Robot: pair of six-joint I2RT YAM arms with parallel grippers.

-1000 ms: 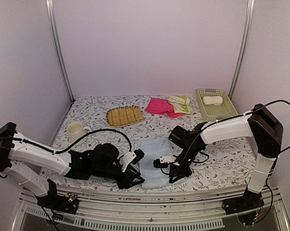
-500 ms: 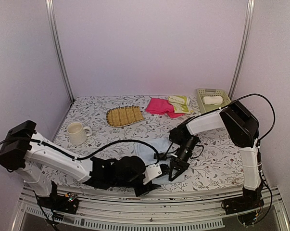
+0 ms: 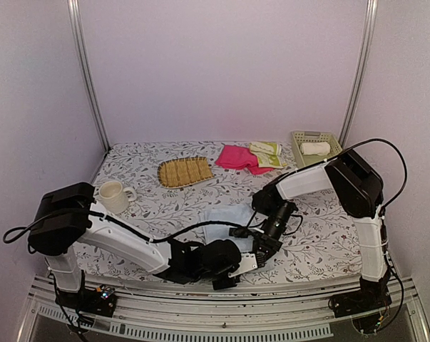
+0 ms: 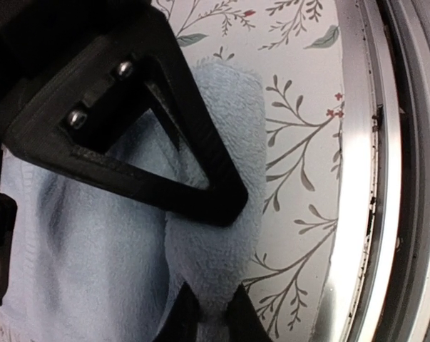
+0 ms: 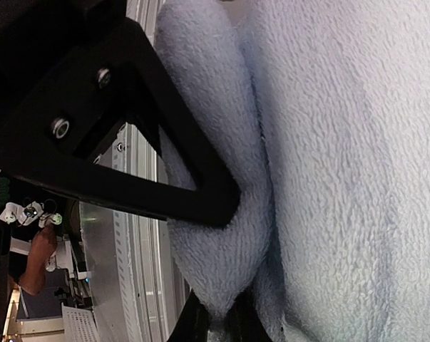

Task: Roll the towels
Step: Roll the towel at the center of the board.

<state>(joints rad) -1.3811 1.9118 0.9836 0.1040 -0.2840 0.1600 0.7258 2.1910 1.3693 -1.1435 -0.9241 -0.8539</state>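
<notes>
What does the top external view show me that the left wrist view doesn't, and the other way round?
Only the top external view: the right gripper, the pink towel, the yellow-green towel, the woven mat, the mug, and the basket holding a white roll. Only the left wrist view: the left gripper pinching a raised fold of towel edge, close beside the metal table rail. Both: the light blue towel on the floral cloth.

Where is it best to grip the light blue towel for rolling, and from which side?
The near edge, coming from the near side: the light blue towel lies spread out, and that edge is bunched into a thick fold. Left gripper and right gripper pinch it there.
</notes>
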